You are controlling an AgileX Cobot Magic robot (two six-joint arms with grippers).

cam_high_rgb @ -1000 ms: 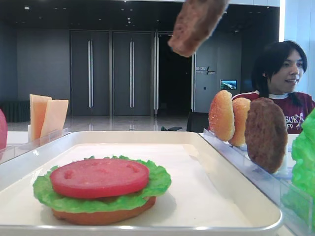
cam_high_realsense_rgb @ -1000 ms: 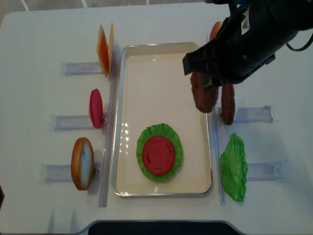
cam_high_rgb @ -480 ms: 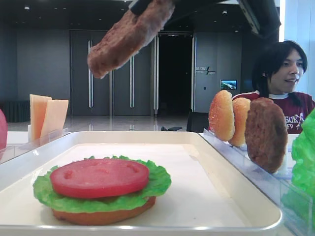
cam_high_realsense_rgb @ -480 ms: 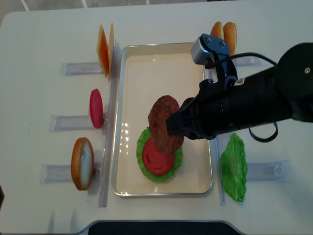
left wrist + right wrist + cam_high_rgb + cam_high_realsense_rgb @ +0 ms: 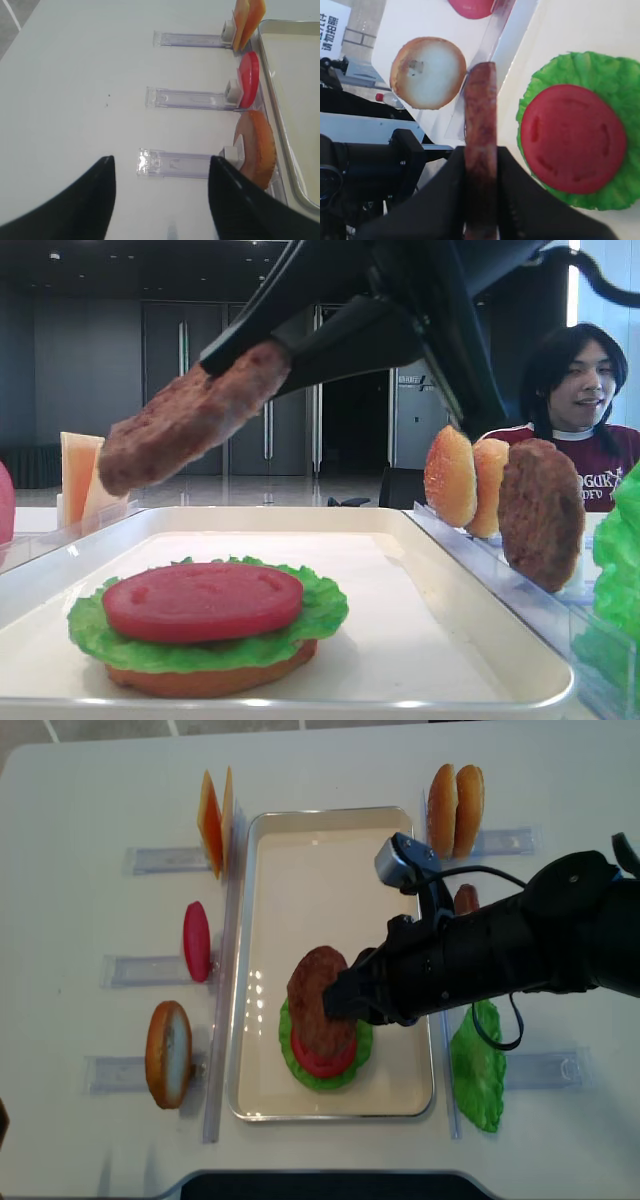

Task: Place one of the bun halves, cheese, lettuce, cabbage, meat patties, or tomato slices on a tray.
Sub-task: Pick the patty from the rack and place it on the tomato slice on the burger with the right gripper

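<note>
The white table point(image 5: 80, 780) fills the overhead view, with the cream tray point(image 5: 330, 830) at its centre. Low in the tray sits a stack: bun half point(image 5: 210, 680) at the bottom, lettuce point(image 5: 320, 612) over it, tomato slice point(image 5: 203, 600) on top. The right arm reaches in from the right of the frame, and its gripper point(image 5: 481, 165) is clamped on the edge of a meat patty point(image 5: 318, 998). A second ago that patty hung near the tray's right rim, by the holder where another patty point(image 5: 540, 512) stands; now it has crossed to sit tilted above the tomato, not yet touching it. That suggests lowering and release come next. The left gripper point(image 5: 160, 192), at the bottom of its own view, hangs wide apart and empty over bare table beside the left holders.
</note>
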